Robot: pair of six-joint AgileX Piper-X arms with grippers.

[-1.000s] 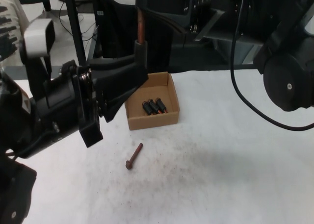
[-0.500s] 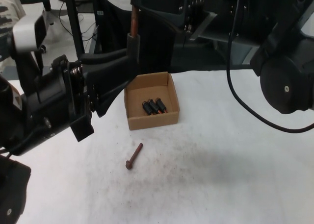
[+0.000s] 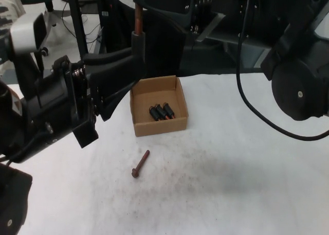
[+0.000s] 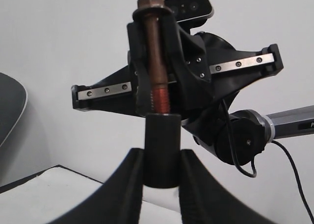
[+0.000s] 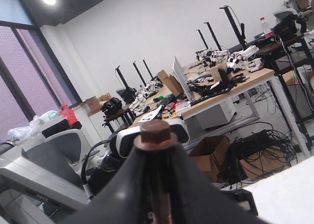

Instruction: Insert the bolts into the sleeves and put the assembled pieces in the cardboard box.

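One open brown cardboard box (image 3: 179,98) sits on the white cloth-covered bench (image 3: 247,183). Three assembled pieces (image 3: 161,112), black sleeves with copper-coloured ends, lie side by side on its floor.

There are two unassembled copper-coloured bolts. The lying bolt (image 3: 140,164) rests flat on the bench on the near side of the box, apart from it. The upright bolt (image 4: 153,62) stands head up in the right gripper (image 4: 158,94), whose two fingers are clamped on its shank from either side. The right wrist view looks down on this bolt's head between those fingers.

There is one free black cylindrical sleeve (image 4: 162,150). It is pinched upright between the two fingers of the left gripper (image 4: 162,177). In the high view it is held well above the bench, up and slightly to the right of the box's far left corner. The upright bolt's threaded end meets the sleeve's mouth from straight above. How far it reaches inside cannot be told.

Compared with a second ago, the left gripper and its sleeve stand higher and further left in the high view. The bolt above them has shifted the same way, and a shorter length of it shows above the sleeve. Over the last half second the pair has barely moved. The box, the three pieces in it and the lying bolt are where they were.
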